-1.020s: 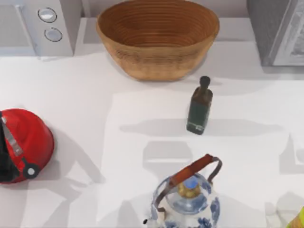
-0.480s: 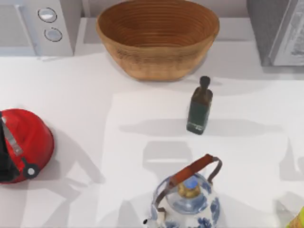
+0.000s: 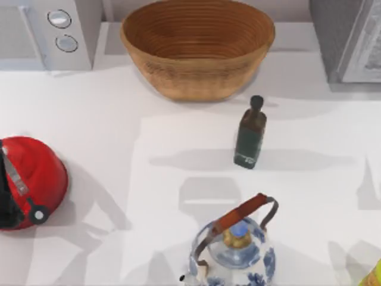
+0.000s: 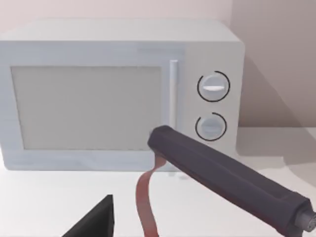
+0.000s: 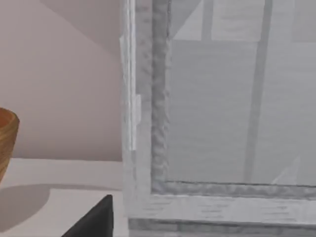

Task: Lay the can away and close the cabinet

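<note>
A yellow-green sliver of the can (image 3: 375, 276) shows at the bottom right corner of the top view, the rest of it cut off. The grey cabinet (image 3: 348, 42) stands at the back right. The right wrist view looks close at the cabinet (image 5: 148, 148), its pale frame and grey panel, and a dark fingertip (image 5: 95, 220) of my right gripper pokes in at the picture's edge. In the left wrist view a dark fingertip (image 4: 94, 222) of my left gripper sits before the microwave (image 4: 89, 98). I cannot tell whether the cabinet door stands open.
A wicker basket (image 3: 196, 44) stands at the back middle, a microwave (image 3: 50, 33) at the back left. A dark green bottle (image 3: 250, 134) is upright near the centre. A blue-and-white teapot (image 3: 235, 253) sits at the front, a red kettle (image 3: 30, 182) at the left edge.
The yellow-green sliver at the bottom right corner has shrunk and slipped lower. Shadows along the right edge of the table have shifted. The other objects have not moved.
</note>
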Robot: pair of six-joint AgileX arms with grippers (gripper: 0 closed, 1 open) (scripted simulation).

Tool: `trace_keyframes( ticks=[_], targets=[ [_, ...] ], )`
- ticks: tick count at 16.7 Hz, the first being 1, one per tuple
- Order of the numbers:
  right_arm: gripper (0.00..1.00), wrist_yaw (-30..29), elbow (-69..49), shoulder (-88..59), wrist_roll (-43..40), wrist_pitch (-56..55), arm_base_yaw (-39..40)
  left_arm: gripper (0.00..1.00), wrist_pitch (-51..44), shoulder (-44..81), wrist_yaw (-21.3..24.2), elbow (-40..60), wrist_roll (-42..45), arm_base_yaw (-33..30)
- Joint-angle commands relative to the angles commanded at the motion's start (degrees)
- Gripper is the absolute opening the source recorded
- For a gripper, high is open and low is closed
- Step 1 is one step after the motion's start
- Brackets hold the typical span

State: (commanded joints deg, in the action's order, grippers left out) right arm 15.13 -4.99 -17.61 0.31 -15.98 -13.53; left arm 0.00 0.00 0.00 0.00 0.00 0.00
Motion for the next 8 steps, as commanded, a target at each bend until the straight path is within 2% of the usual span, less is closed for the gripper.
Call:
trace_keyframes(
  ticks=[8],
  targets=[
    [1.00, 27.7, -10.6, -47.5, 0.6, -33.9, -28.1, 1.00, 0.0, 0.0, 0.0, 0.0, 0.0, 0.0]
  ],
)
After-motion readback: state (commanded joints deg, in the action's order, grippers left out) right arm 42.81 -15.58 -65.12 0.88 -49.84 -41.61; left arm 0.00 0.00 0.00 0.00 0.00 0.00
